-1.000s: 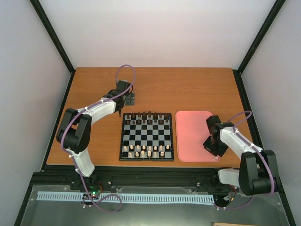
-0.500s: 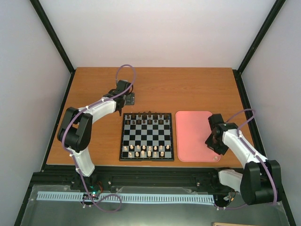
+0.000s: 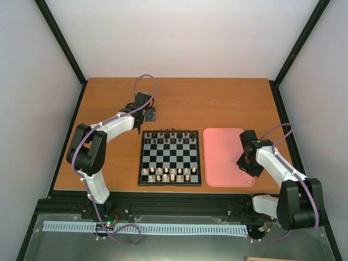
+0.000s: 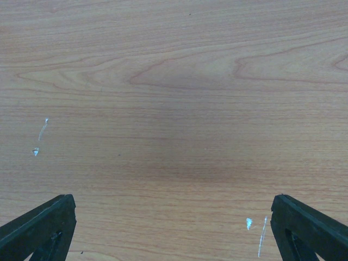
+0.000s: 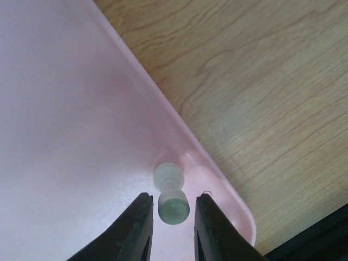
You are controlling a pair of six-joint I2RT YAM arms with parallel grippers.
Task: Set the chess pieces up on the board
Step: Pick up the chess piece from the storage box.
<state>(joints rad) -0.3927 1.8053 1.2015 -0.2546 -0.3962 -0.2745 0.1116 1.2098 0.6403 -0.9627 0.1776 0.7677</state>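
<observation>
Right wrist view: one pale chess piece (image 5: 173,200) stands upright in the near right corner of the pink tray (image 5: 65,109). The right gripper (image 5: 173,231) straddles it, its jaws narrowly apart with a sliver of gap on each side. The left gripper (image 4: 174,228) is spread wide over the wooden table (image 4: 174,81), beyond the far left corner of the board (image 3: 169,158). More pale pieces (image 3: 172,174) stand in the board's near rows.

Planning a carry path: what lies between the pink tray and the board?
Just a thin strip of bare table separates pink tray and board, per top view.
</observation>
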